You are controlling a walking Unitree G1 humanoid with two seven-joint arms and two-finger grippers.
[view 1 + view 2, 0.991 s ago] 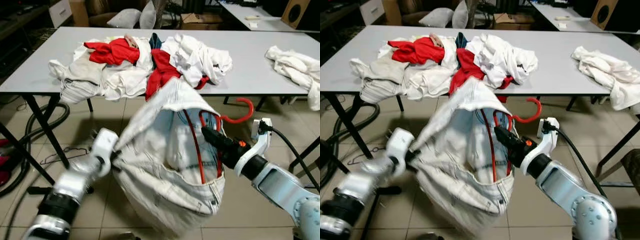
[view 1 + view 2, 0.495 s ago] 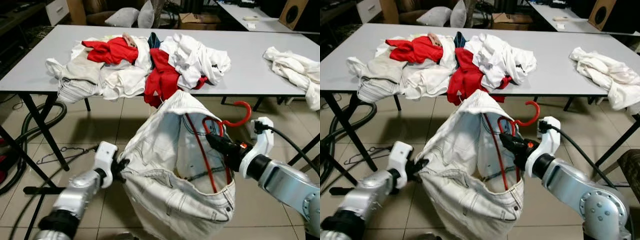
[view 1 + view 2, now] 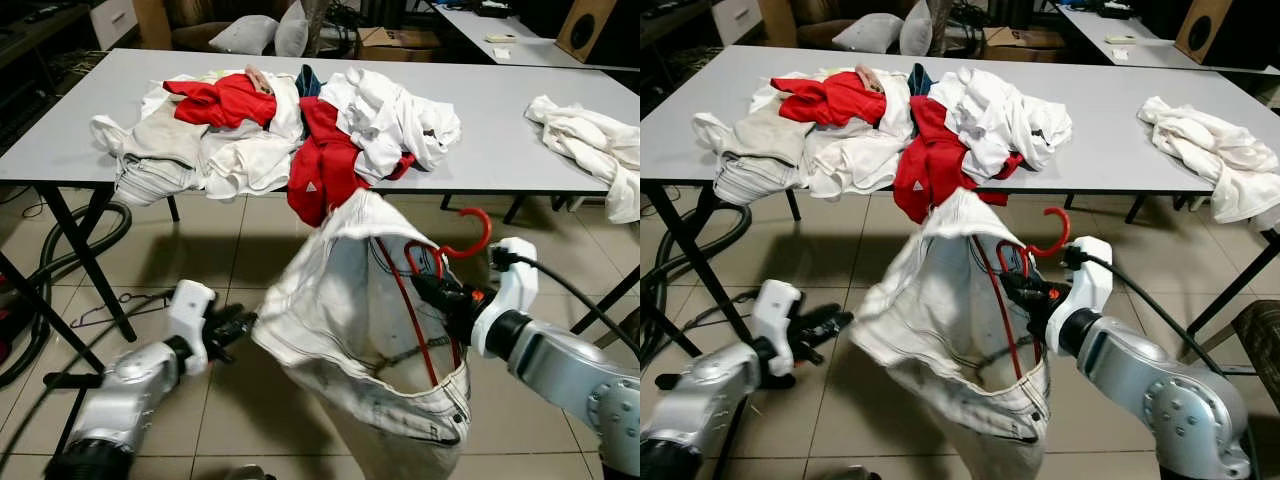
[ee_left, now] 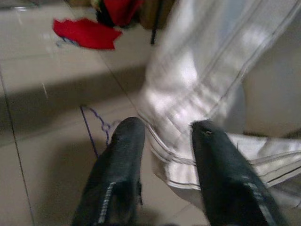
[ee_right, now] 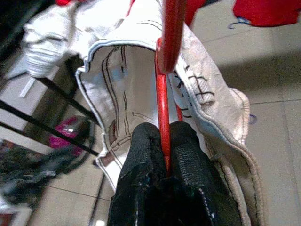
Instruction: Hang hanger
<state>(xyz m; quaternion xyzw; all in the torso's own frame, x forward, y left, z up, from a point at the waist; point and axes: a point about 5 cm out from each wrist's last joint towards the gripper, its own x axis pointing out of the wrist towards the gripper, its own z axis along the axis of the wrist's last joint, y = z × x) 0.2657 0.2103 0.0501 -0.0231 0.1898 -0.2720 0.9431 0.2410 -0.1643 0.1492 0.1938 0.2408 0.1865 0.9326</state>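
letting go on the left side: left gripper (image 3: 232,327) now sits apart from the white trousers (image 3: 350,330), fingers (image 4: 120,160) spread with the waistband edge just between them but not pinched; half a second back it had the cloth bunched at its tips. the garment has swung in and now drapes from the hanger alone.

right gripper (image 3: 432,290) clamped tight on the red hanger (image 3: 440,262), fingers (image 5: 188,165) pressed together on the wire. hook curls up free above the grip, hanger body inside the trousers' waist.

judgement: garment is loaded, all its weight on one grip; next comes carrying it to a rail, which i can't see here.

room: table (image 3: 90,150) edge close ahead, heaped with the clothes pile (image 3: 290,120), a red piece hanging over the rim just above the trousers. table legs and a hose on the floor to the left. a spare wire hanger (image 3: 125,303) lies on the tiles near the left gripper. open tiles straight below and between the arms.
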